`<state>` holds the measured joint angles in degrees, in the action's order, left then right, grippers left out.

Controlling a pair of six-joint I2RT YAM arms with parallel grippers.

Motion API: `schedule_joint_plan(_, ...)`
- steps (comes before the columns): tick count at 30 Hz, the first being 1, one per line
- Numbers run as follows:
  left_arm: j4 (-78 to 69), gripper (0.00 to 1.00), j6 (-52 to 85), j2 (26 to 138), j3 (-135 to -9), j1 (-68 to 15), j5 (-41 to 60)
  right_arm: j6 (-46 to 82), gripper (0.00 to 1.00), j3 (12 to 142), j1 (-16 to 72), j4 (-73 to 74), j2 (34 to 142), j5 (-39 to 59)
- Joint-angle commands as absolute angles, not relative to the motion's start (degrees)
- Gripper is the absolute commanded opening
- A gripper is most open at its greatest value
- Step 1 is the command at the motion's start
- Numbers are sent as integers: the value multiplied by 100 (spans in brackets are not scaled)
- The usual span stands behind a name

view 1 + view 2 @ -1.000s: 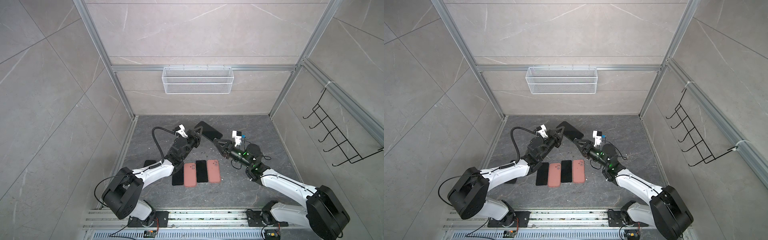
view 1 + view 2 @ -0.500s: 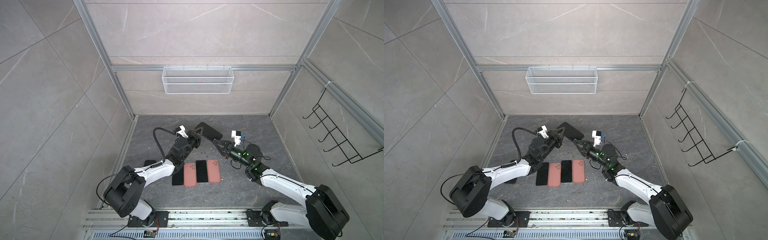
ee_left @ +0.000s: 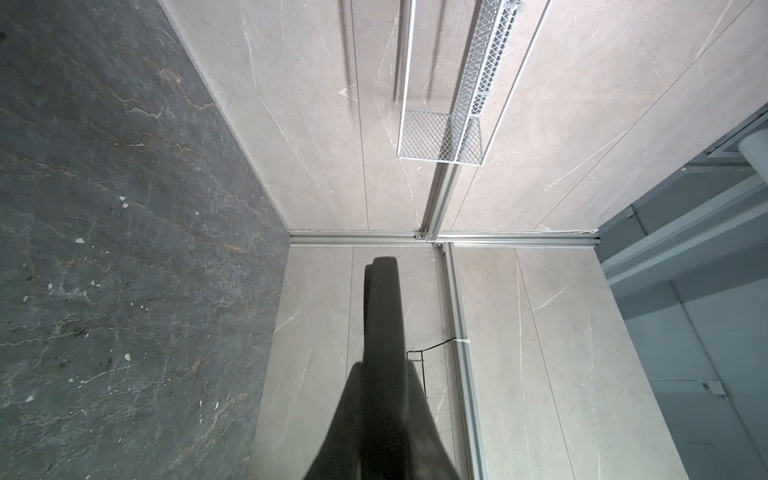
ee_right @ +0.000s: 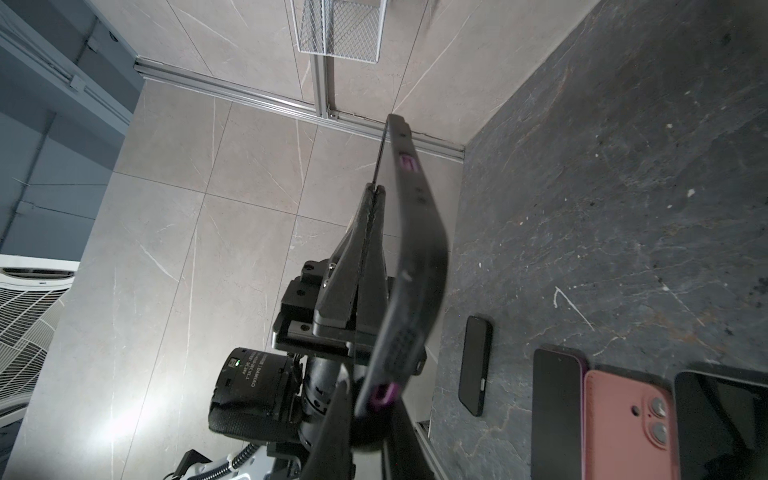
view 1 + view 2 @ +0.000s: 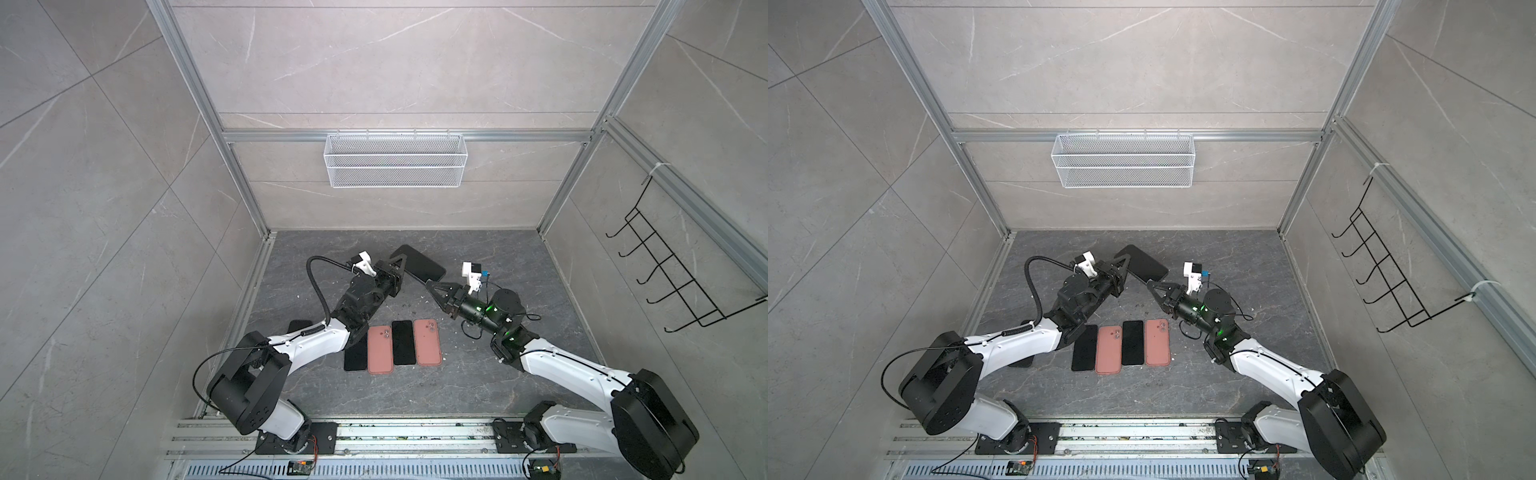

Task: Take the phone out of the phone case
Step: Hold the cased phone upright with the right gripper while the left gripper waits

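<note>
Row of four on dark floor (image 5: 478, 382), back behind both fingertips toward arm bases: black phones (image 5: 403, 343) alternating with pink cases (image 5: 427, 341). One more dark phone (image 5: 300, 324) flat beside left arm. Wire basket (image 5: 395, 166) on wall far beyond fingertips; hook rack (image 5: 665, 282) out past right arm. "DAMIAO" readable on motor (image 4: 249, 374) of left arm.

Phone (image 5: 419, 262) in black phone case (image 4: 415, 232) up off floor, bridging both tools. Long axis from left gripper (image 5: 402, 262) across to right gripper (image 5: 428, 284), broad face upward. Left gripper pinched tight on one edge, right gripper closed on purple-button corner.
</note>
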<state>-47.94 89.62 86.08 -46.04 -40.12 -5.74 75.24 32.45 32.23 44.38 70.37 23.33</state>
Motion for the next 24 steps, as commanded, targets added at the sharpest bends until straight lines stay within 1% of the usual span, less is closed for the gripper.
schedule_joint_plan(1,-4643,0,9117,8446,-5037,-3994,-463,6346,6,3297,3319,3570,6776,2737)
schedule_joint_plan(4,-4566,0,9309,8479,-5097,-3939,-324,5154,8,3459,3434,2273,6460,2459)
schedule_joint_plan(6,-4496,0,9405,8490,-5113,-3899,-258,4480,9,3514,3510,1538,6249,2083)
schedule_joint_plan(10,-4303,0,9392,8490,-5259,-3884,-103,3727,9,3475,3540,1103,6082,1585)
schedule_joint_plan(15,-4166,0,9391,8503,-5375,-3885,-14,3201,8,3679,3541,914,6226,1253)
schedule_joint_plan(21,-4154,0,9396,8490,-5379,-3876,15,2926,5,3797,3542,836,6257,890)
schedule_joint_plan(23,-4196,0,9387,8490,-5357,-3859,40,2971,9,3756,3542,904,6179,1048)
schedule_joint_plan(24,-4255,0,9380,8488,-5332,-3850,34,3095,16,3671,3541,979,6082,1104)
